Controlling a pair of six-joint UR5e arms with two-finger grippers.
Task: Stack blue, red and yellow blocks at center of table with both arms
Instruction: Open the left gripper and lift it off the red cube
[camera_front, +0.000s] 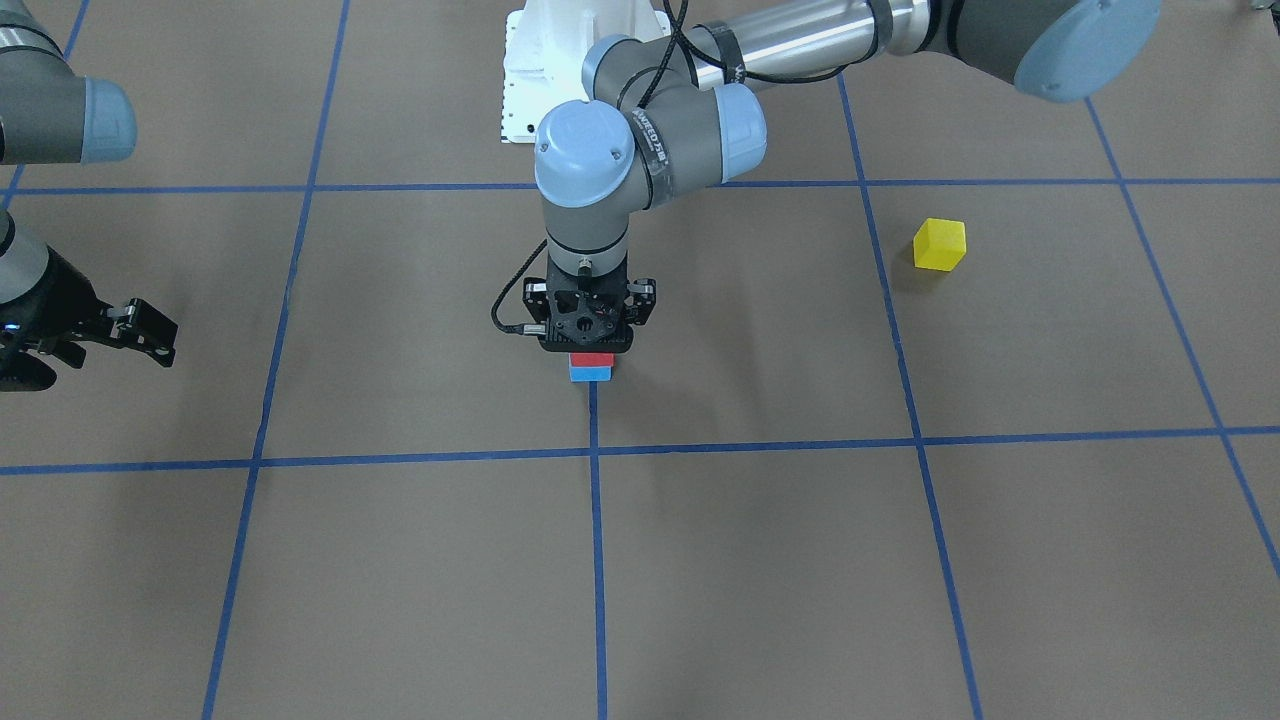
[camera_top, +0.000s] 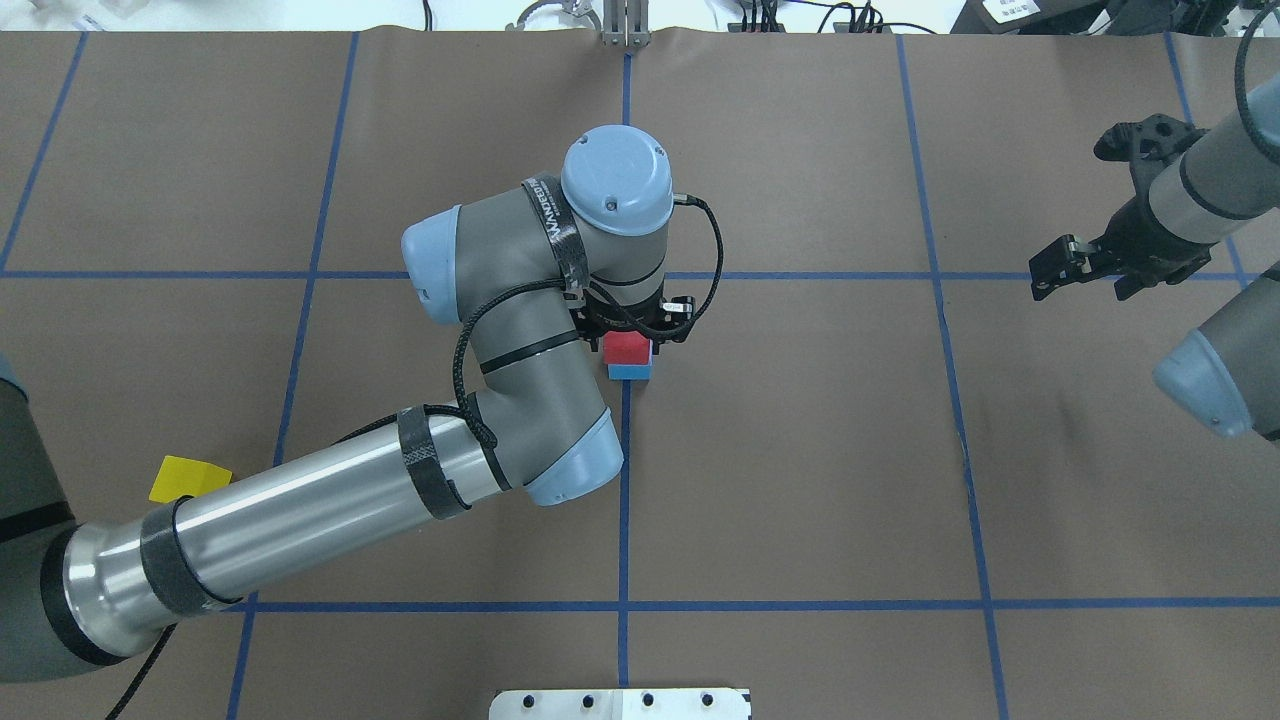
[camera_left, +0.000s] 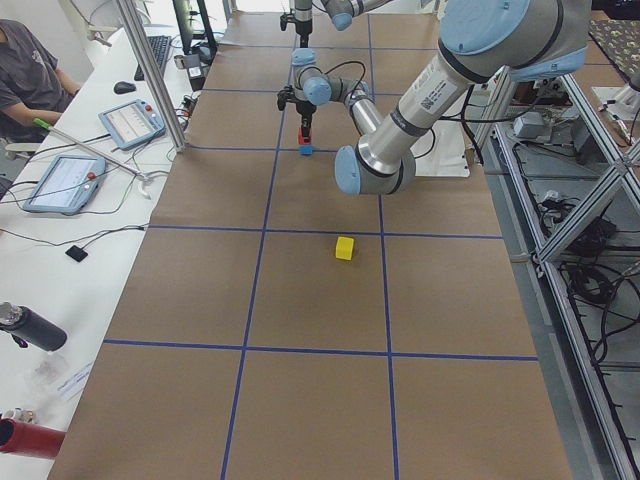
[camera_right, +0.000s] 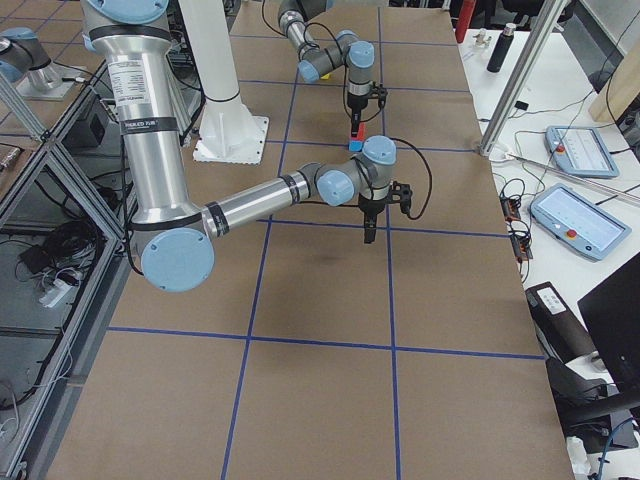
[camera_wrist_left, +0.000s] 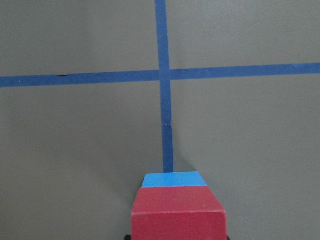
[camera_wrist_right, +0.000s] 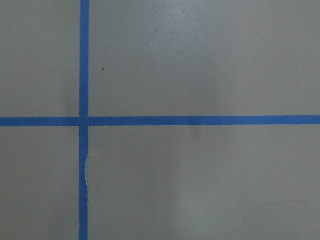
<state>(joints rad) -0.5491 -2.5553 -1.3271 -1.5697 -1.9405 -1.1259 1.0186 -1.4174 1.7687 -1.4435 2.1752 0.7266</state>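
Fingers of left gripper (camera_front: 590, 346): hidden under its body, down at the red block (camera_front: 591, 359). Clamped or let go, cannot tell. Red block sits on blue block (camera_front: 590, 374) at table centre, on the tape line (camera_front: 596, 560). Fingers (camera_front: 150, 330) of right gripper (camera_front: 95, 362): spread apart, empty, well off to the robot's right. Yellow block (camera_front: 940, 245) lies alone on the robot's left, well apart from the stacked pair, a little toward the base. It is a cube with no long axis. Judgement: left arm is the nearer one for the yellow pick.

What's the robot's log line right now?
left gripper over red block | red block on blue block | yellow block apart | right gripper open
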